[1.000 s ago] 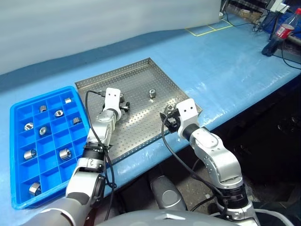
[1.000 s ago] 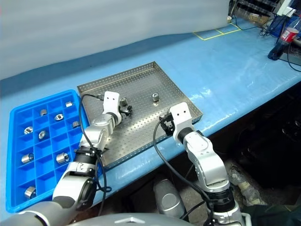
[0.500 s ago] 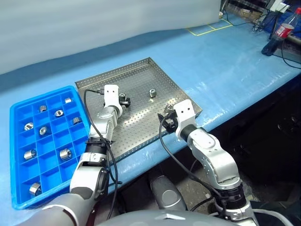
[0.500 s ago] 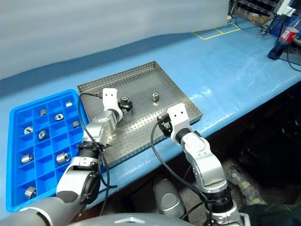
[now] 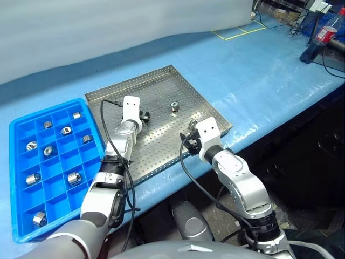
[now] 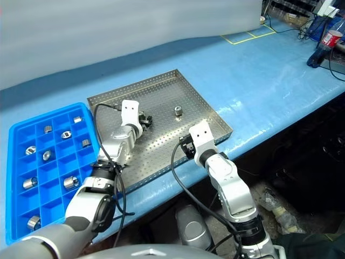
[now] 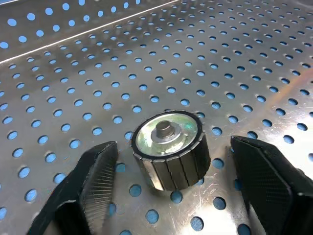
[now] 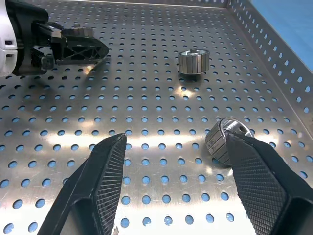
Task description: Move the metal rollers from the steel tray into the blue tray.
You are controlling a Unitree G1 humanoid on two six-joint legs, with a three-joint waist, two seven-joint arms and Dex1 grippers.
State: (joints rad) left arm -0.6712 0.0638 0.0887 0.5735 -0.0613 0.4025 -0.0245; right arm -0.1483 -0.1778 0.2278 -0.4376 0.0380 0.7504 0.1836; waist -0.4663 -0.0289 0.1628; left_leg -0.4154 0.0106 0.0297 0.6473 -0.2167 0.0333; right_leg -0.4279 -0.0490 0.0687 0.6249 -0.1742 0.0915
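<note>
Rollers, short shiny ribbed cylinders with bright end faces: nine sit in compartments of the blue tray (image 5: 21, 216) at far left. On the steel tray (image 5: 161, 86), one roller (image 7: 171, 149) stands upright between the left tool (image 7: 171, 186) fingers, gaps either side, not gripped. Another roller (image 8: 193, 61) stands alone farther back. A tilted roller (image 8: 226, 139) lies just beside one right tool (image 8: 178, 188) finger; fingers spread, holding nothing.

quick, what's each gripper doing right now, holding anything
Left gripper: jaws open either side of a metal roller on the steel tray, not gripping it.
Right gripper: jaws open, empty, another roller beside one finger.
</note>
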